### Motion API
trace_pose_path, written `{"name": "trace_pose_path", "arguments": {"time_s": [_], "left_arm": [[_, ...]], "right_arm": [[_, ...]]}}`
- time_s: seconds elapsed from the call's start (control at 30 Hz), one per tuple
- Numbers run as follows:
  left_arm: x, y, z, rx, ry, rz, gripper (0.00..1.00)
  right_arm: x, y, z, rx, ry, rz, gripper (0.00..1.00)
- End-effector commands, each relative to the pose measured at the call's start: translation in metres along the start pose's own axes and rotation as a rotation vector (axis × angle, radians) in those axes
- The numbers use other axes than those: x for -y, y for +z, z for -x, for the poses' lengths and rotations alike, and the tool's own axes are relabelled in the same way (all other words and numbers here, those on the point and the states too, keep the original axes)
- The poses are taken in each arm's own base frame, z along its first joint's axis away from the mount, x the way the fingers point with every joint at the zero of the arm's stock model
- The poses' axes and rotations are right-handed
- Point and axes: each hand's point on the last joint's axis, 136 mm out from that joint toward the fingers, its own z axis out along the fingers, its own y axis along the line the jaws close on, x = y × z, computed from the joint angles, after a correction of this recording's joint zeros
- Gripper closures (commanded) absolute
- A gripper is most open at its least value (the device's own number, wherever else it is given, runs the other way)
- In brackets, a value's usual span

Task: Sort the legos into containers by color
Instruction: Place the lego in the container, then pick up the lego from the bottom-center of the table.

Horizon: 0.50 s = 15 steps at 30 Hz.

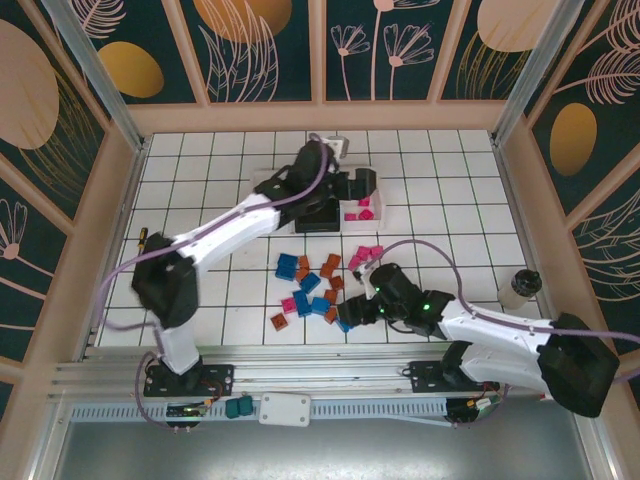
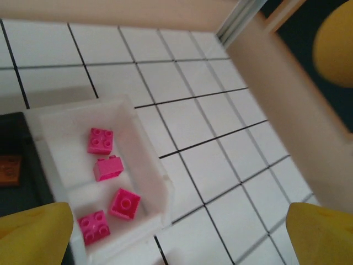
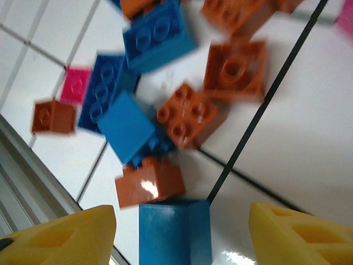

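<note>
White tiled tabletop (image 1: 440,200) with dark grid lines, walled by dark floral panels (image 1: 270,50). A metal rail (image 1: 330,372) runs along the near edge, with small teal blocks (image 1: 238,407) and a white rounded box (image 1: 284,408). A pale bottle (image 1: 520,288) sits at the right edge.

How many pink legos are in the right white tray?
4 pink legos in the white tray: two at its far end, two nearer. One corner is covered; more may hide.

Both arms have white links and black joints: left arm (image 1: 225,232), right arm (image 1: 490,325). A lilac cable (image 1: 415,242) loops along each. What seem to be small green lights dot the right wrist. The left gripper (image 2: 176,234) and right gripper (image 3: 182,232) have yellow fingers, the right's with hollows.
</note>
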Motion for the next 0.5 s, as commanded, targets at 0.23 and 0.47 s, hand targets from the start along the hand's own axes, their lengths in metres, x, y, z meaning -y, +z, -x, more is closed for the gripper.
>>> {"name": "trace_pose_path", "arguments": {"time_s": [0.23, 0.47], "left_arm": [[-0.041, -0.121, -0.030, 0.170, -0.073, 0.086, 0.01], [-0.090, -0.155, -0.076, 0.163, -0.121, 0.222, 0.01]], "right_arm": [[-0.005, 0.020, -0.014, -0.125, -0.097, -0.118, 0.36], [-0.006, 0.025, -0.031, -0.222, -0.143, -0.173, 0.43]]}}
